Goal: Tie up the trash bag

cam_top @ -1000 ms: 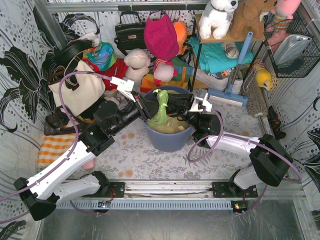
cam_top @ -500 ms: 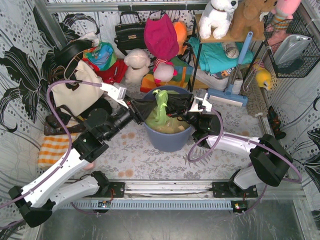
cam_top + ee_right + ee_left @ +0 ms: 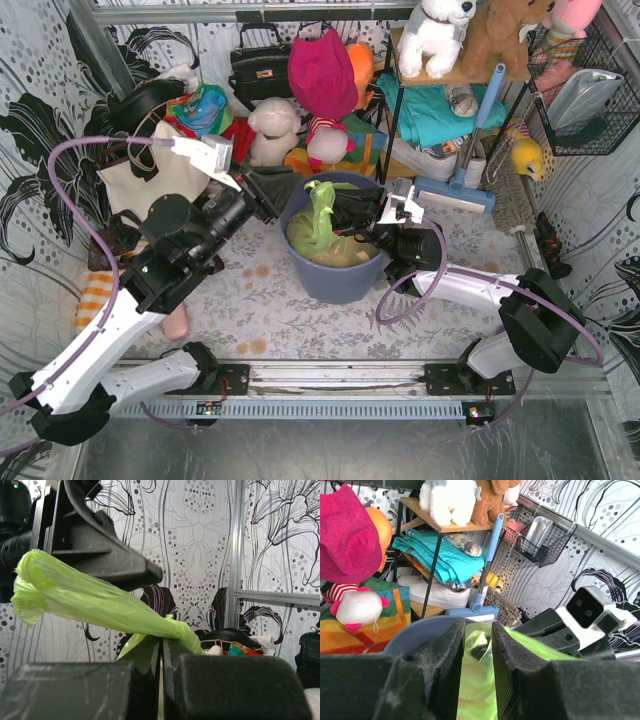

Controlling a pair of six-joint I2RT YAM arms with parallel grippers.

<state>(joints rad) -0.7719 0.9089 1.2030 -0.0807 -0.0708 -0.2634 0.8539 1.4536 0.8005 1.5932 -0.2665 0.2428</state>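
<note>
My right claw (image 3: 345,213) is clamped tight on the trash bag (image 3: 322,228); in the right wrist view the two fingers (image 3: 75,690) stand almost together, with the thin green plastic pinched in the slit between them. From that pinch the gathered neck runs up and to the left as a twisted rope; its free end flares loose, close under the dark body of my other arm.

The rest of the bag sits inside the blue-grey bin (image 3: 330,283), which stands on the counter (image 3: 270,300) between my two arms; brownish scraps show through the plastic low in the bin; seen from above, the twisted neck rises from the middle of the bin and my right claw meets it from the right.

My left claw (image 3: 272,192) hangs at the bin's upper-left rim, just beside the bag yet apart from it; its jaws stand parted with nothing between them, and through the gap the left wrist camera sees the green plastic lying beyond and below; the bin's rim curves under the left finger (image 3: 442,670).
</note>
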